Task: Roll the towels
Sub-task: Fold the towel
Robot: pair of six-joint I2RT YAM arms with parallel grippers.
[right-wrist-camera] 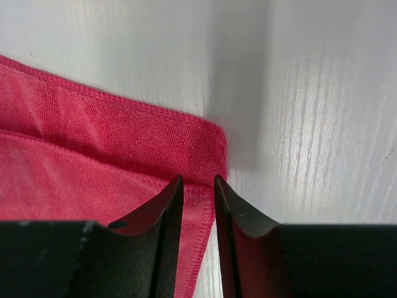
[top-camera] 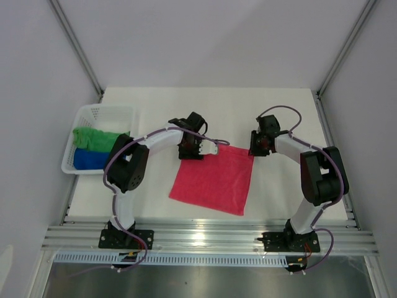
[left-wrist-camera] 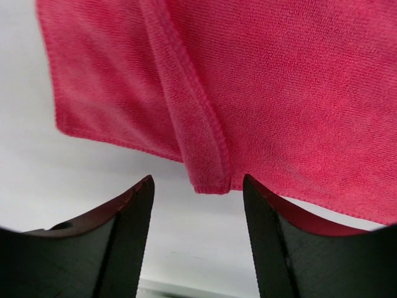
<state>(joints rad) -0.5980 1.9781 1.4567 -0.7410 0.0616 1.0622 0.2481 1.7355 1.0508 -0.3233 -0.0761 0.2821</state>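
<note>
We see the red towel [top-camera: 214,181] flat on the desk [top-camera: 279,112]. The left claw [left-wrist-camera: 197,180] stands apart at its folded corner. The right claw [right-wrist-camera: 198,180] is almost together at another corner; we cannot tell if it pinches.

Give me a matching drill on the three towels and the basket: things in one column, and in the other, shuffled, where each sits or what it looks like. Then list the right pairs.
Things
1. pink-red towel
2. green towel
3. blue towel
4. basket

Places or looks
a. in the basket, in its near half
b. spread out on the table, outside the basket
c. white mesh, at the table's left edge
d. in the basket, in its far half

Pairs: 1-b, 2-d, 3-a, 4-c
</note>
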